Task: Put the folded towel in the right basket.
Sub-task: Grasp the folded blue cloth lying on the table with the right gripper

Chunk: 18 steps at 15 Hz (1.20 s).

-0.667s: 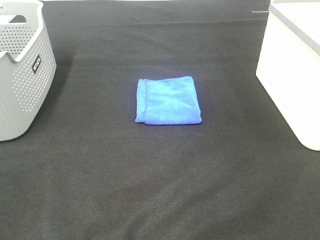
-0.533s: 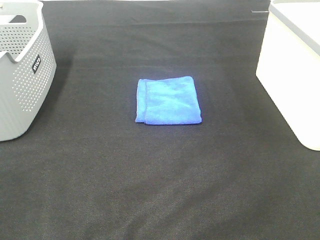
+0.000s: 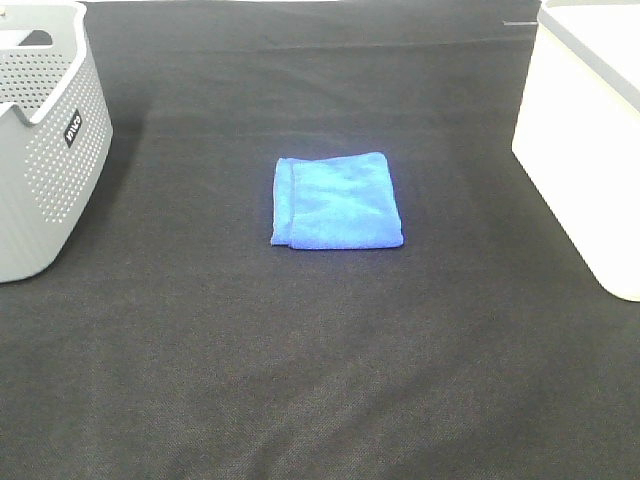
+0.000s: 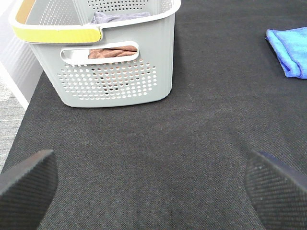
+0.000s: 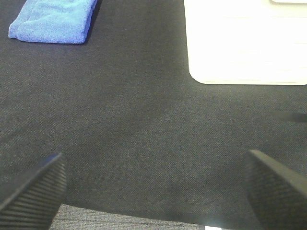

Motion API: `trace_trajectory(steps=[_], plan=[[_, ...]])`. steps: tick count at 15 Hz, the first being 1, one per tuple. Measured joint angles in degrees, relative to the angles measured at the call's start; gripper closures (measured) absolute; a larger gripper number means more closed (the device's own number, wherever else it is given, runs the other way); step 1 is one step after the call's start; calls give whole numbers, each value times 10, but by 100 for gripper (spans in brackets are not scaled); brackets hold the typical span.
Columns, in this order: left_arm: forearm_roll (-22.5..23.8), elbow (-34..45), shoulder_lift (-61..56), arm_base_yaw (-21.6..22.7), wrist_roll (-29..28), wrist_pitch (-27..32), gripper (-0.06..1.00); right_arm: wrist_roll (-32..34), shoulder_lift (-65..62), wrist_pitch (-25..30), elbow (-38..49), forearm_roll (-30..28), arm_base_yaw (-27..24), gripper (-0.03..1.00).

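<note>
A folded blue towel (image 3: pixel 337 200) lies flat in the middle of the black table; it also shows in the left wrist view (image 4: pixel 290 50) and the right wrist view (image 5: pixel 53 20). The white right basket (image 3: pixel 590 130) stands at the table's right edge, and its wall shows in the right wrist view (image 5: pixel 244 43). Neither arm shows in the high view. My left gripper (image 4: pixel 153 191) is open and empty, near the table's front left. My right gripper (image 5: pixel 153 191) is open and empty, near the front right, well short of the towel.
A grey perforated basket (image 3: pixel 45 140) stands at the left edge; in the left wrist view (image 4: pixel 103 57) it has a yellow handle and holds cloths. The table's front edge and grey floor show in the right wrist view (image 5: pixel 120 220).
</note>
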Motion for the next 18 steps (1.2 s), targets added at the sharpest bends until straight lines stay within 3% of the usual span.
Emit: trace_trajectory(steps=[18], plan=[[0, 0, 0, 0, 0, 0, -5, -1, 0, 0, 0, 0, 0, 1]])
